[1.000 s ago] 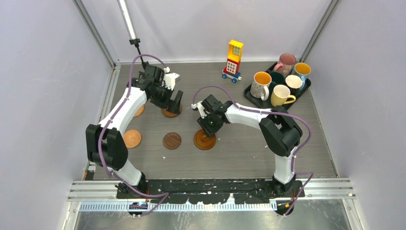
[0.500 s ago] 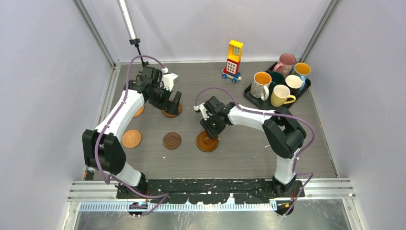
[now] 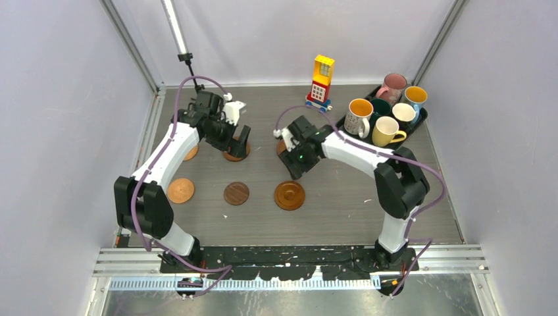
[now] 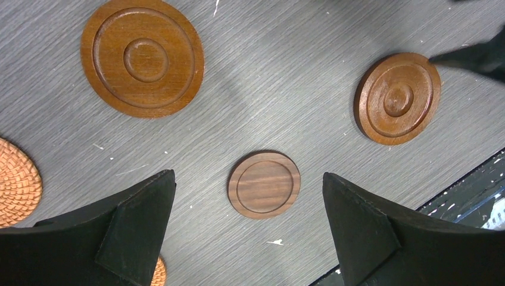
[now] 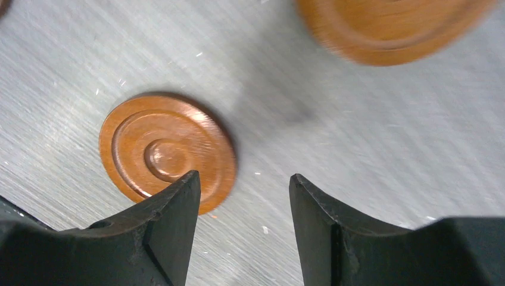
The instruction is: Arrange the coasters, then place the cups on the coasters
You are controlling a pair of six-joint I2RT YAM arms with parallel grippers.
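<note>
The left gripper (image 4: 247, 176) and right gripper (image 5: 244, 182) hover spread and empty over flat round brown wooden coasters (image 3: 289, 195), seemingly spaced to seat the handled ceramic mugs (image 3: 385, 131) crowded on the black rectangular tray (image 3: 340, 125).

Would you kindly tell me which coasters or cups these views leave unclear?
Top view: one coaster mostly hidden behind the right arm.
Top view: dark green mug screened by neighbouring mugs; handle unseen.
Right wrist view: upper coaster blurred, cut by the top edge.
Left wrist view: woven coaster cut by the left edge.
</note>
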